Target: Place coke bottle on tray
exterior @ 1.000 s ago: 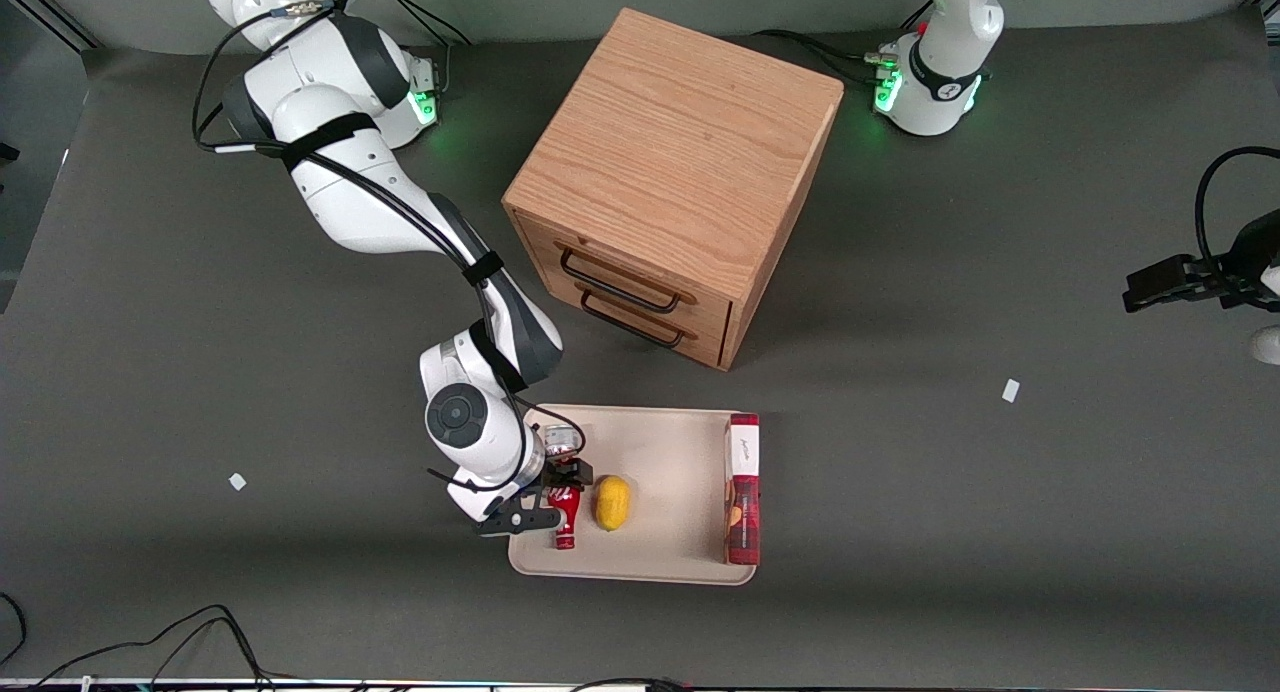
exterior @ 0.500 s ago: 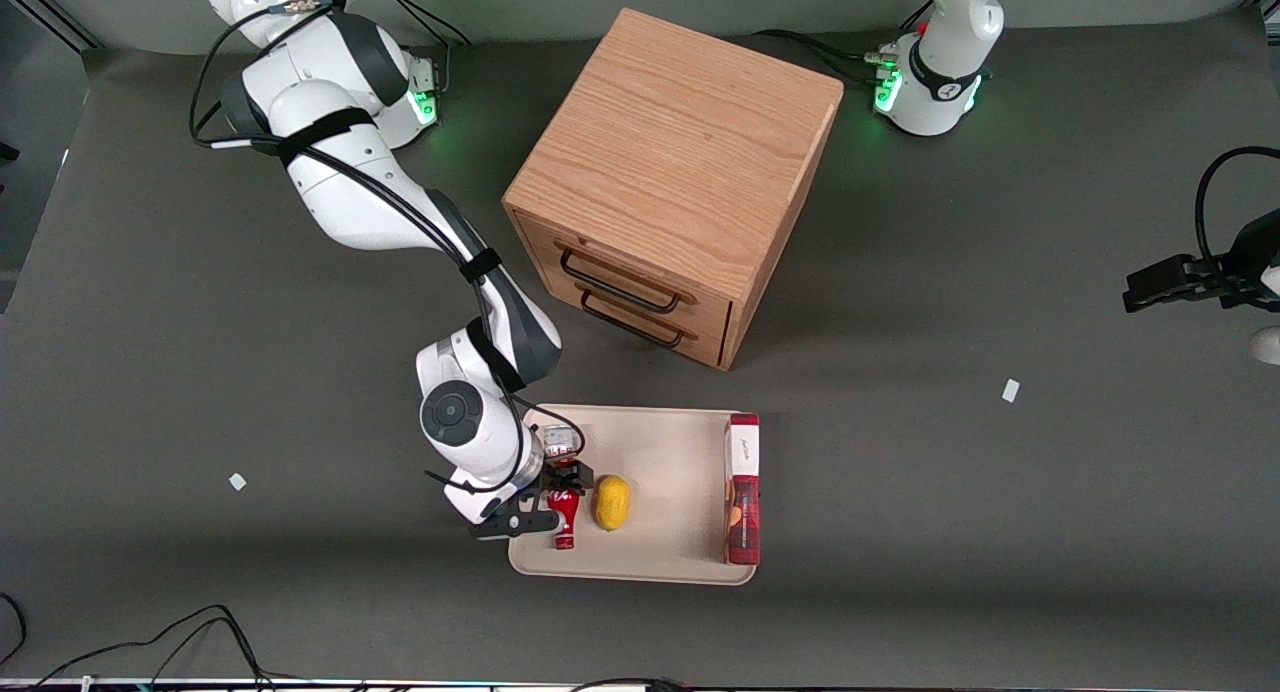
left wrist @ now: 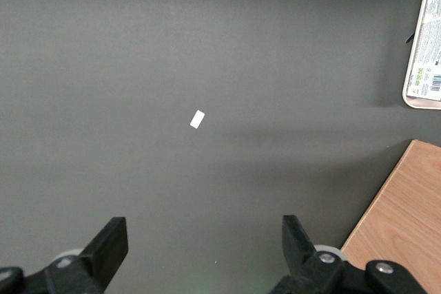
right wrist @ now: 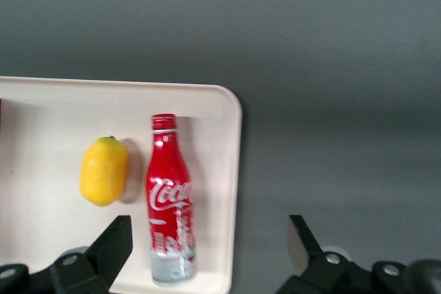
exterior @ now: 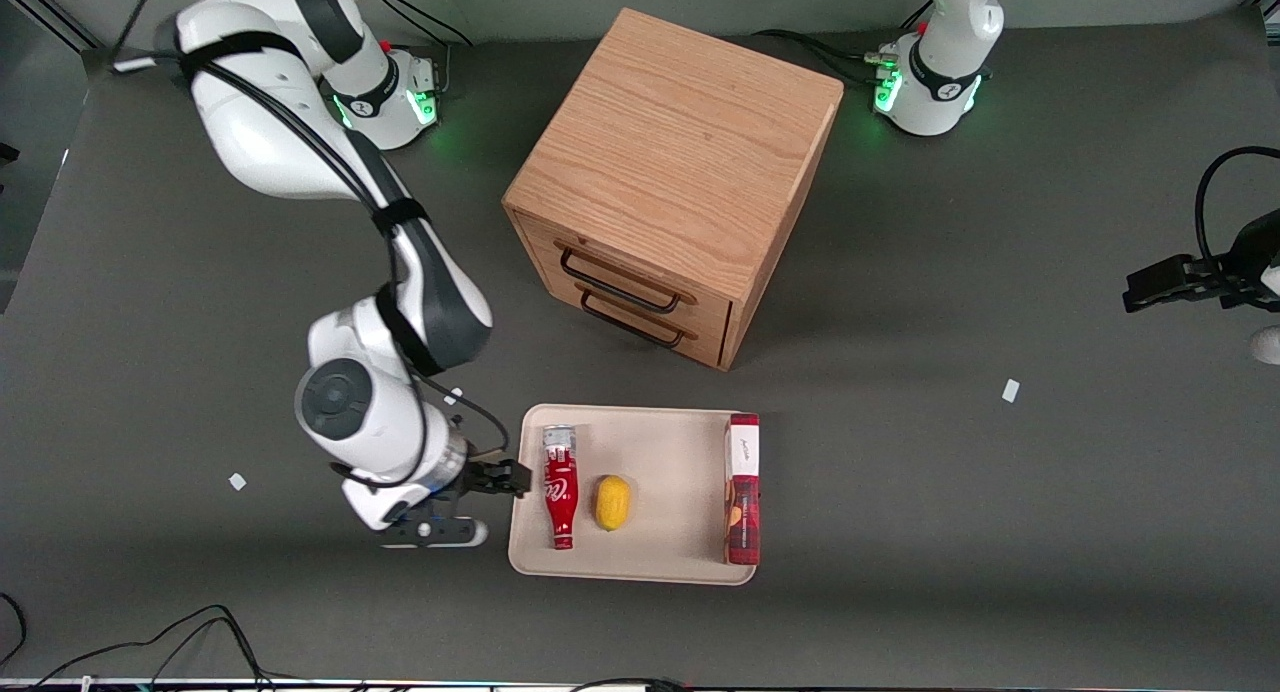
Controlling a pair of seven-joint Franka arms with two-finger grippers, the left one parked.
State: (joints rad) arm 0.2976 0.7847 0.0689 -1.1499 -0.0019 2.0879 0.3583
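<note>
Since the earlier frames the already open gripper [exterior: 497, 479] has risen from the coke bottle [exterior: 558, 488] and drawn back off the tray [exterior: 670, 562], so it now hangs over bare table just beside the tray's edge at the working arm's end; its fingers [right wrist: 110, 242] are spread apart and hold nothing; the coke bottle [right wrist: 170, 197] lies flat on the tray [right wrist: 41, 111], close along that same edge, neck toward the front camera and silver base toward the wooden drawer cabinet [exterior: 665, 182]; a lemon [exterior: 612, 502] lies on the tray just beside the bottle, and a long red box [exterior: 742, 487] lies along the tray's edge toward the parked arm's end; the placing looks done, with only the arm's retreat left; the bottle sits near the rim but within it, and the table around the tray at the working arm's end gives the gripper free room to withdraw.
</note>
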